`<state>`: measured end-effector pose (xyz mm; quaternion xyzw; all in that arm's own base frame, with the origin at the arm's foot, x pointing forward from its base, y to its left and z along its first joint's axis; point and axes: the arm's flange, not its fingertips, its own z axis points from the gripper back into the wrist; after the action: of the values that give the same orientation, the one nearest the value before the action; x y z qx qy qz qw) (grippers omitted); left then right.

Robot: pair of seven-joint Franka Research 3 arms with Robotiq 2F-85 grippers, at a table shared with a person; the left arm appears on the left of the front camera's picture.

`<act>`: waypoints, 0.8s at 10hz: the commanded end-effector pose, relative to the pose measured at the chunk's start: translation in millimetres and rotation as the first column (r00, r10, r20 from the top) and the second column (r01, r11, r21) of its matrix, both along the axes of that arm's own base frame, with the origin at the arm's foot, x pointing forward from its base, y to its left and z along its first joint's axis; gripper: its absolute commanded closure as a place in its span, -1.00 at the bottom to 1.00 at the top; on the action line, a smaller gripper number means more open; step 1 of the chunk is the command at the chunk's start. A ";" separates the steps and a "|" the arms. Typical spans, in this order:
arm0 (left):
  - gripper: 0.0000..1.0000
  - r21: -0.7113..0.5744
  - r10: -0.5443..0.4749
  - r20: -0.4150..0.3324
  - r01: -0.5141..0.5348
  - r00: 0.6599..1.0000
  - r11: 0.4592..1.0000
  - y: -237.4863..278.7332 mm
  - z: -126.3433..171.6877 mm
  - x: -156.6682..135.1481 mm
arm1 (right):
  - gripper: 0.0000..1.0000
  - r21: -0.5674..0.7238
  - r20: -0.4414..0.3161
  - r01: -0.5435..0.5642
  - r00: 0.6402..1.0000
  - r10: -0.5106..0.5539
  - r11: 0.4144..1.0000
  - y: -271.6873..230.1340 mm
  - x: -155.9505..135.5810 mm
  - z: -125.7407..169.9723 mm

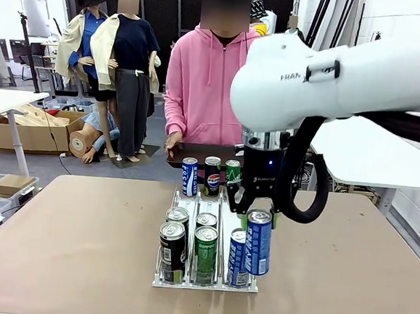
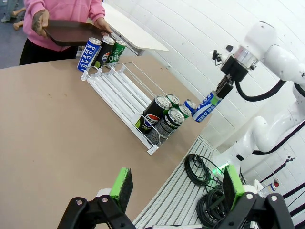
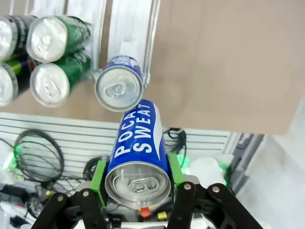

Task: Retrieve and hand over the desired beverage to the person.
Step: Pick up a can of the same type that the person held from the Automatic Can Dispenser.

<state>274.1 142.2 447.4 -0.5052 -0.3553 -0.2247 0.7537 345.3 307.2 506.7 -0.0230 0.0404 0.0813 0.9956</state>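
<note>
Pinched by the right gripper [image 3: 137,177], the blue Pocari Sweat can [image 3: 137,143] hangs just above the rack [image 1: 207,284], at its near right lane. Carried too low toward the far person [image 1: 201,83], it could knock the standing cans [image 1: 204,252] over. Left gripper [image 2: 176,183] is spread, empty.

Cardboard box [image 1: 30,137] on the floor; black cables [image 2: 190,171] coiled.

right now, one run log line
right end effector: shut on pocari sweat can, held aloft near rack | left end effector: open, empty | person: holding tray
</note>
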 end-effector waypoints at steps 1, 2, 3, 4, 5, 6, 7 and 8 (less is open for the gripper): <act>-1.00 -0.014 0.000 0.010 0.000 1.000 1.000 1.1 2.0 -1.6 | 1.00 -0.067 0.021 0.016 1.000 -0.015 0.998 -4.4 -1.5 25.6; -1.00 -0.014 0.000 0.010 0.000 1.000 1.000 1.1 2.0 -1.6 | 1.00 -0.071 0.028 0.015 1.000 -0.013 0.997 -12.7 -2.2 38.2; -1.00 -0.014 0.000 0.010 0.000 1.000 1.000 1.1 2.0 -1.6 | 1.00 -0.063 0.051 0.008 0.999 -0.005 0.998 -21.4 -5.0 51.0; -1.00 -0.014 0.000 0.010 0.000 1.000 1.000 1.1 2.0 -1.6 | 1.00 -0.068 0.072 0.001 0.997 0.004 0.998 -28.4 -8.0 60.3; -1.00 -0.014 0.000 0.010 0.000 1.000 1.000 1.1 2.0 -1.6 | 1.00 -0.073 0.080 -0.018 0.997 0.024 0.997 -33.4 -10.2 63.6; -1.00 -0.014 0.000 0.010 0.000 1.000 1.000 1.1 2.0 -1.6 | 1.00 -0.071 0.082 -0.030 0.996 0.036 0.997 -46.3 -11.1 64.8; -1.00 -0.014 0.000 0.010 0.000 1.000 1.000 1.1 2.0 -1.6 | 1.00 -0.050 0.093 -0.030 0.995 0.034 0.998 -71.0 -14.1 68.3; -1.00 -0.014 0.000 0.010 0.000 1.000 1.000 1.1 2.0 -1.6 | 1.00 -0.045 0.093 -0.031 0.995 0.035 0.999 -93.9 -19.7 72.1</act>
<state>274.2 142.2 447.4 -0.5053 -0.3552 -0.2247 0.7537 334.7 242.5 579.4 -0.0471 0.0009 0.0884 0.9950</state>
